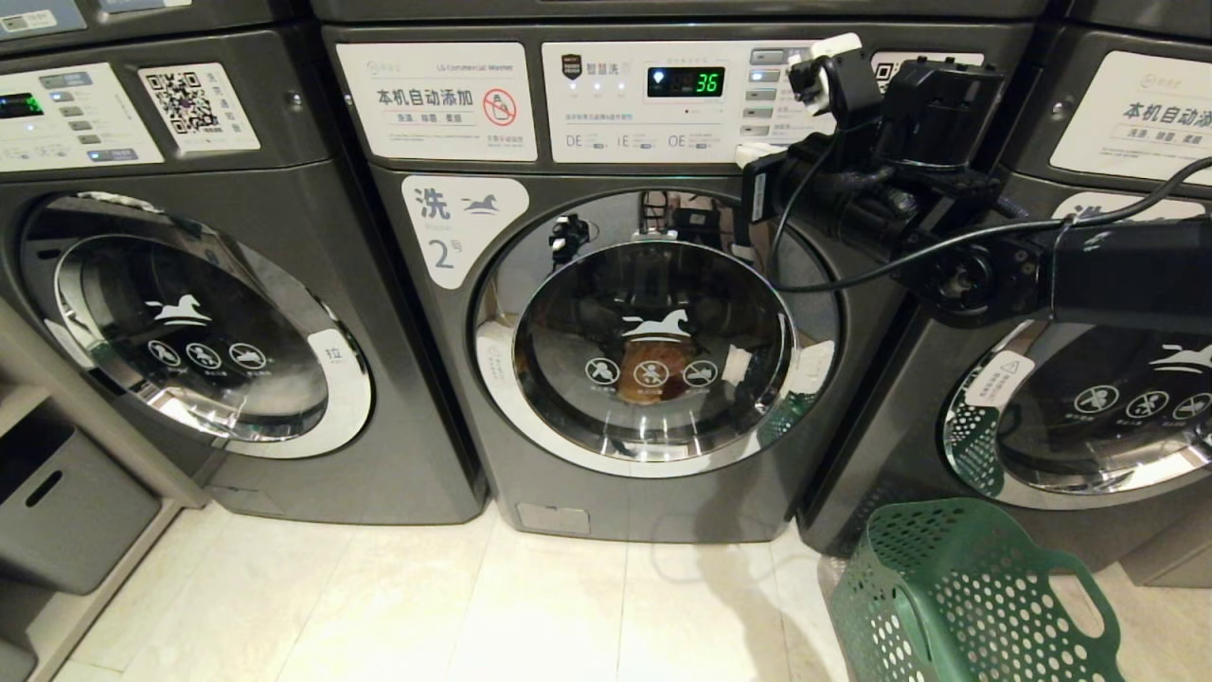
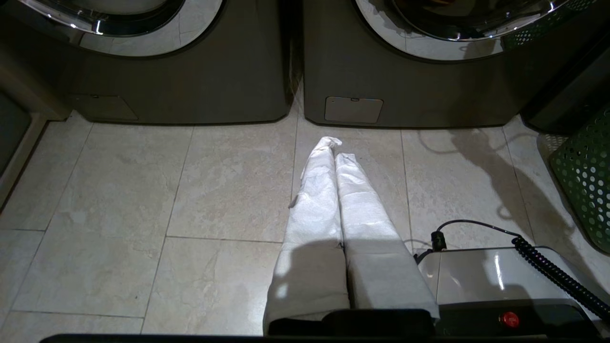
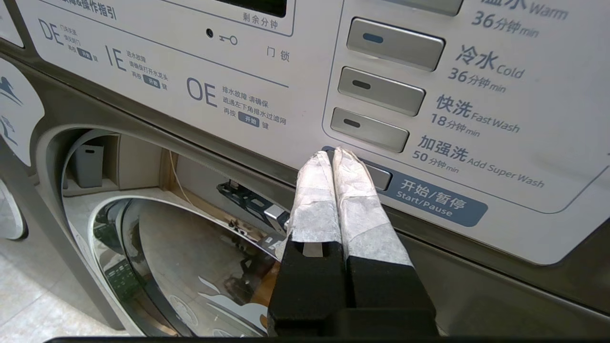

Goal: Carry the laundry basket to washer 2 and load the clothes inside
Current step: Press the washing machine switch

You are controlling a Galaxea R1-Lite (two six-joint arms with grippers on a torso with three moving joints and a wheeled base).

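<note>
With the door shut on washer 2 (image 1: 653, 313), your clenched, empty right gripper (image 3: 336, 157) meets the start button (image 3: 379, 177): press squarely, lightly, avoiding neighbouring keys.

Premises: a self-service laundry. A row of identical dark grey front-load washers stands side by side on a pale tiled floor (image 1: 398, 606). The middle unit, washer 2 (image 1: 615, 284), bears a numbered horse-logo label (image 1: 461, 225), a commercial-washer panel with timed programme buttons (image 3: 386, 90), a start/pause key (image 3: 431, 196) and a lit display (image 1: 686, 82). The neighbouring washer (image 1: 189, 313) carries a QR-code sticker (image 1: 197, 107).
</note>
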